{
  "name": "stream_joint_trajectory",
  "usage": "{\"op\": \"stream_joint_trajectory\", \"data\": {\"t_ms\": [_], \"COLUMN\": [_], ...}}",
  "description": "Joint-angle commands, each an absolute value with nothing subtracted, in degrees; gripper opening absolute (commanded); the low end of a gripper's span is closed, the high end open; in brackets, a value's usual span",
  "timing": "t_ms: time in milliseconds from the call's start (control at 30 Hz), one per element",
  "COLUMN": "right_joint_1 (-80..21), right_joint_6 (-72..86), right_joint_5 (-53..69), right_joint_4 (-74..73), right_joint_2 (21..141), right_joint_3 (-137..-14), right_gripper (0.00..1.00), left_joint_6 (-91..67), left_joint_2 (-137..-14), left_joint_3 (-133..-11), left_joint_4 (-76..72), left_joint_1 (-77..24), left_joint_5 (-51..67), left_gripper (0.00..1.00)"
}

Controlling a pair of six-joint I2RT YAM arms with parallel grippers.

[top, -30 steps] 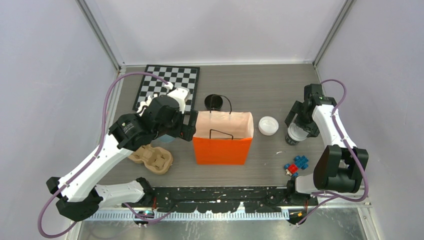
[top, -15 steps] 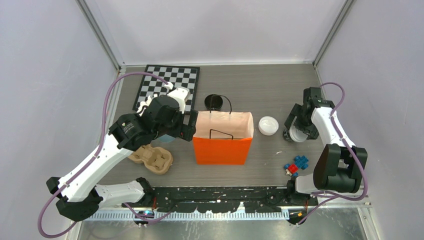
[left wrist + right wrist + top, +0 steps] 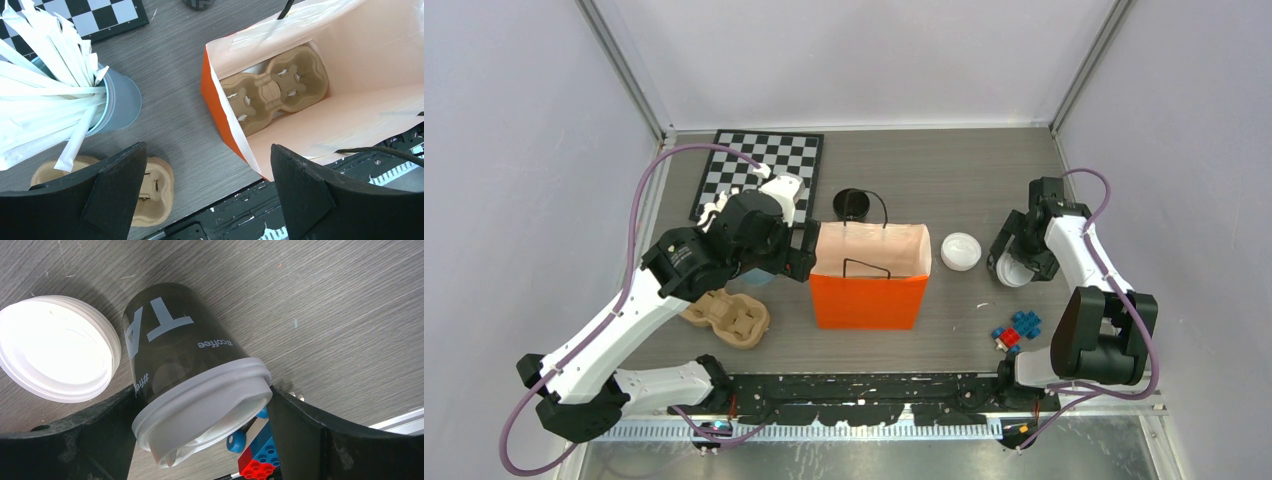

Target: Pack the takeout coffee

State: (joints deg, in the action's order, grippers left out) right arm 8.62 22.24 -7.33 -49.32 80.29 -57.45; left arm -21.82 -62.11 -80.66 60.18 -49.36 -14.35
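A black takeout coffee cup (image 3: 180, 350) with pale print and a white lid (image 3: 200, 402) sits tilted between my right gripper's (image 3: 202, 417) fingers, which are shut on it at the lid rim, low over the table; it also shows in the top view (image 3: 1014, 265). A loose white lid (image 3: 961, 251) lies just left of it. A second black cup (image 3: 852, 204), open and uncapped, stands behind the orange bag (image 3: 869, 297). My left gripper (image 3: 207, 190) is open and empty, hovering over the bag's left edge (image 3: 220, 115).
A cardboard cup carrier (image 3: 272, 92) lies inside the bag; another carrier (image 3: 729, 318) lies on the table at left. A light-blue cup of white sticks (image 3: 60, 95) stands beside it. A chessboard (image 3: 759, 170) is at the back left. Toy bricks (image 3: 1016, 331) lie front right.
My right gripper has shifted slightly left and down with the capped cup, which now leans more. The left arm has not moved.
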Motion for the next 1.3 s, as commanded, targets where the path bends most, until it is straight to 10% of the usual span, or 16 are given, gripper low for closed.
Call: {"op": "stream_joint_trajectory", "data": {"t_ms": [0,600,1267], "right_joint_1": [8.68,5.98,-25.33], "right_joint_6": [22.1,24.13,44.74], "right_joint_5": [-6.1,2.39,-5.05], "right_joint_4": [-50.05,-66.14,-79.34], "right_joint_2": [79.88,73.49,61.72], "right_joint_3": [-59.85,-63.0,-58.27], "right_gripper": [0.88,0.84,0.83], "left_joint_6": [-20.98,-21.02,-33.6], "left_joint_2": [-61.87,-63.61,-57.14], "left_joint_3": [-80.85,-84.97,-80.1], "left_joint_4": [58.07,58.48,60.58], "left_joint_1": [-49.09,-45.88,-36.74], "left_joint_5": [-14.77,-12.9,0.53], "left_gripper": [0.95,0.95,0.9]}}
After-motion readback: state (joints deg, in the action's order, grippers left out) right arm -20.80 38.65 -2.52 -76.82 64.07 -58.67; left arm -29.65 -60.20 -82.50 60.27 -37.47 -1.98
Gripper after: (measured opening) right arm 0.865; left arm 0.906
